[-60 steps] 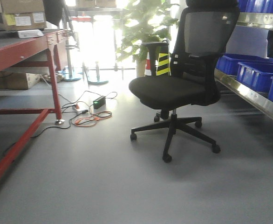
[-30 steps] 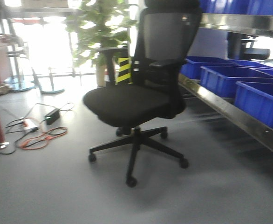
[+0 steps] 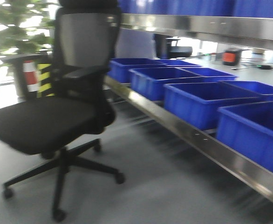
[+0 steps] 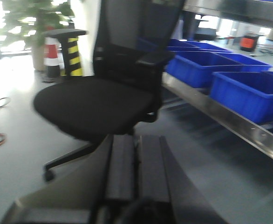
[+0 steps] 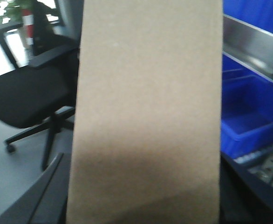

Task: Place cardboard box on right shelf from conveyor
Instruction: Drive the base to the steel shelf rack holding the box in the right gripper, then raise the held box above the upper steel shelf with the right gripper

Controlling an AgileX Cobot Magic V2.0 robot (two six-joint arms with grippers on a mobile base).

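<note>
The tan cardboard box fills the middle of the right wrist view, standing upright between the dark fingers of my right gripper, which is shut on it. My left gripper is shut, its two black fingers pressed together with nothing between them, and it points at the office chair. The right shelf shows as a long stainless steel lip running along the right, also seen in the left wrist view and behind the box. The conveyor is out of view. Neither gripper shows in the front view.
A black office chair stands on the grey floor, left of the shelf. Several blue bins sit in a row on the shelf, under an upper steel tier. A potted plant and a striped post stand behind the chair.
The front view has swung to the right. The red table and floor cables have left the frame, the chair has slid to the left, and the shelf with its bins now looks larger.
</note>
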